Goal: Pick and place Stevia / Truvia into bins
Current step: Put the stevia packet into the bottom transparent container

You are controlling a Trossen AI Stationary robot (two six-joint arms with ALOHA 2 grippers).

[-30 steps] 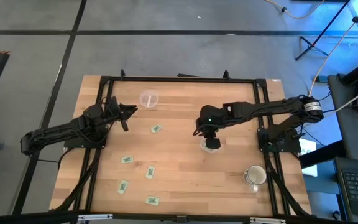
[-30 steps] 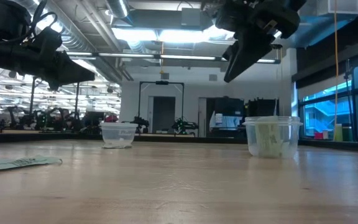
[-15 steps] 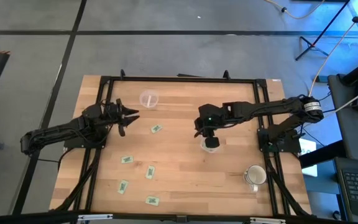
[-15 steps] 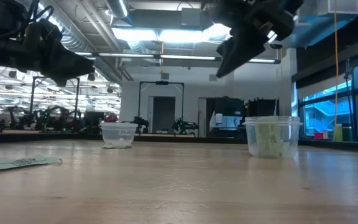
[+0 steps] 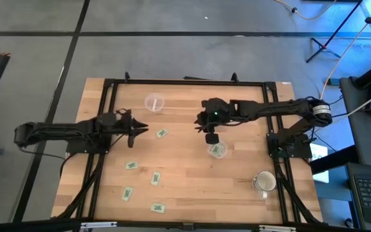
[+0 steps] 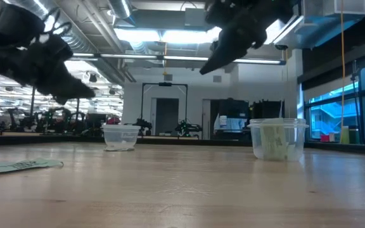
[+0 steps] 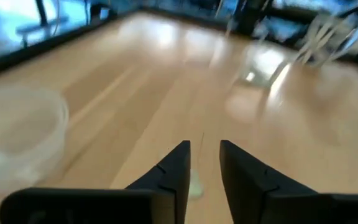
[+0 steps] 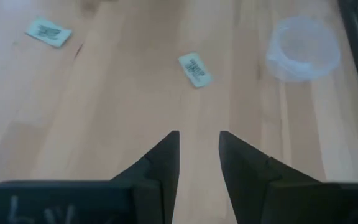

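Observation:
Several light green packets lie flat on the wooden table: one near the centre (image 5: 161, 133), others toward the near left (image 5: 131, 165) (image 5: 155, 178) (image 5: 127, 193). One clear cup (image 5: 154, 102) stands near the far edge. The other cup (image 5: 217, 149) stands right of centre with green packets inside (image 6: 272, 142). My left gripper (image 5: 138, 129) hovers open just left of the centre packet, which shows faintly under its fingers (image 7: 195, 186). My right gripper (image 5: 209, 133) is open and empty above the table, between the centre packet (image 8: 195, 69) and the right cup.
A whitish mug with a handle (image 5: 263, 182) stands near the table's near right corner. A black frame runs along the table's edges (image 5: 185, 82). Bare wood lies between the two grippers and along the near right side.
My right gripper has moved from over the right cup toward the far edge and left, so the cup now shows uncovered. My left gripper has reached right and slightly toward the near edge, closing on the centre packet, and has tipped downward.

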